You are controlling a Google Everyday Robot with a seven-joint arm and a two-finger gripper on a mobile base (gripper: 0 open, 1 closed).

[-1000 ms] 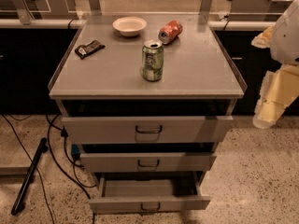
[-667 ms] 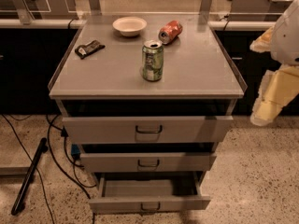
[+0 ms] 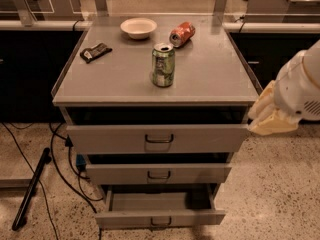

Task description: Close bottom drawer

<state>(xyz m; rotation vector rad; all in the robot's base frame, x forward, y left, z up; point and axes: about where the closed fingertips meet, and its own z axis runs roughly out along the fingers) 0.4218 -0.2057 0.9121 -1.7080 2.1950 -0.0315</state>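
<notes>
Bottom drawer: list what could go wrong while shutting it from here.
1. The gripper hangs to the right of the cabinet, level with the top drawer, well above the bottom drawer. Coming down, it might clip the open top or middle drawer, or push the wrong front.
2. A hard shove could shake the cabinet: the upright green can might tip and the red can lying on its side might roll.

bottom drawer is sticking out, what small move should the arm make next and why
Probably lower the gripper and swing it left, in front of the bottom drawer. It hangs right of the cabinet, level with the top drawer, well above the pulled-out front it must push.
</notes>
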